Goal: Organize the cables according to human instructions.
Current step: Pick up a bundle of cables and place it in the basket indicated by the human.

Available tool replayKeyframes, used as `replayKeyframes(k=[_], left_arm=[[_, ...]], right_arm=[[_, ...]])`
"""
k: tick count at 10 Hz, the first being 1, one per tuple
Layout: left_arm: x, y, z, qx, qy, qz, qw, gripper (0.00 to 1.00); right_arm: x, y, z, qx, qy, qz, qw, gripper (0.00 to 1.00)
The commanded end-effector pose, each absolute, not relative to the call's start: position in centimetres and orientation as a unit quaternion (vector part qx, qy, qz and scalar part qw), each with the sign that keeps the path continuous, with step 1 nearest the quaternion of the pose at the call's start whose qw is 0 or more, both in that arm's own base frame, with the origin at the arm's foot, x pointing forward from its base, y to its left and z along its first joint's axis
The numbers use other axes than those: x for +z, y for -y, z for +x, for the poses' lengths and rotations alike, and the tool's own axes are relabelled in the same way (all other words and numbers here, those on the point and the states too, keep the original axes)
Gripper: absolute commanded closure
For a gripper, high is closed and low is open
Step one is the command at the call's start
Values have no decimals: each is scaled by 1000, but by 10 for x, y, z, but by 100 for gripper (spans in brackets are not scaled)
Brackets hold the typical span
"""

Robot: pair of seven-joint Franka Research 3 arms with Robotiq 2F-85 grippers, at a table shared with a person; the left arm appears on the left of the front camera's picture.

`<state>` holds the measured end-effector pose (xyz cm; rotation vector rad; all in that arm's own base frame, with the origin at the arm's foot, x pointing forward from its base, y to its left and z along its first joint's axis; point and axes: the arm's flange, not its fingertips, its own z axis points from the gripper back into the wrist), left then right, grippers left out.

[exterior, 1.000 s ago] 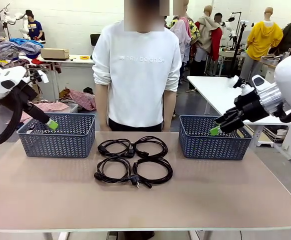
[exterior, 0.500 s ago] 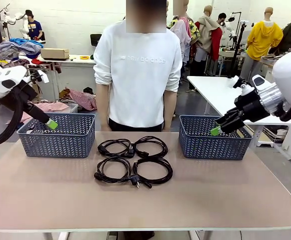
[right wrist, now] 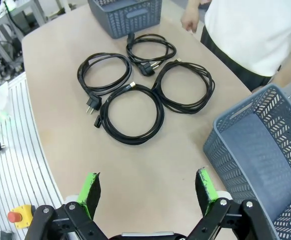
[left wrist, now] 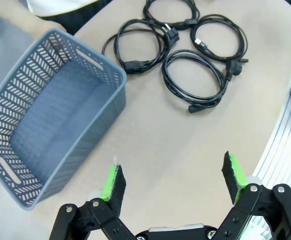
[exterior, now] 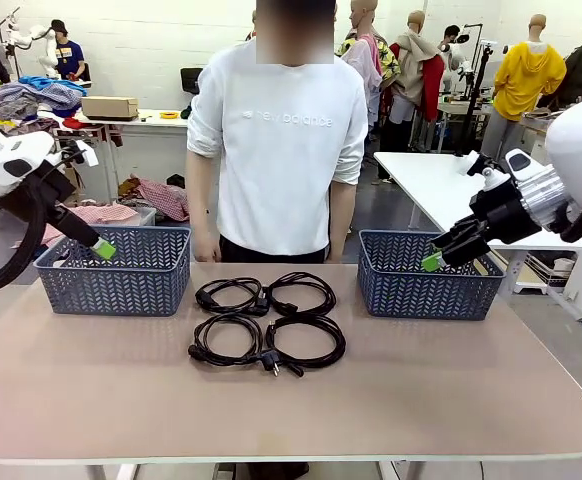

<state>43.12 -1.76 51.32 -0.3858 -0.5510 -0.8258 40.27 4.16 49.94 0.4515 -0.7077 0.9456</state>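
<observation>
Several black cables, each coiled in a loose loop, lie together at the table's middle (exterior: 267,320). From the left wrist the cables (left wrist: 135,65) lie far ahead of the fingers, and from the right wrist the cables (right wrist: 91,105) lie ahead on the tabletop. My left gripper (exterior: 103,249) hangs open above the table beside the left blue basket (exterior: 111,288), its fingers (left wrist: 113,180) wide apart with nothing between them. My right gripper (exterior: 431,262) hangs open over the table beside the right blue basket (exterior: 431,292), and the right gripper (right wrist: 148,181) holds nothing.
A person in a white sweater (exterior: 276,150) stands at the far edge, arms down, one hand (right wrist: 190,20) near the table. The left basket (left wrist: 85,130) and right basket (right wrist: 225,150) both look empty. Bare tabletop (exterior: 291,410) spreads in front of the cables.
</observation>
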Motion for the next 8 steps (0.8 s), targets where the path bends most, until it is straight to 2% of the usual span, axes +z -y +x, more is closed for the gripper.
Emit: replayKeyframes(k=[1,8], left_arm=[[512,16,432,-397,268,-195,856,0],[512,16,432,-397,268,-195,856,0]], right_arm=[[497,-41,407,451,340,217,796,0],[497,-41,407,451,340,217,796,0]])
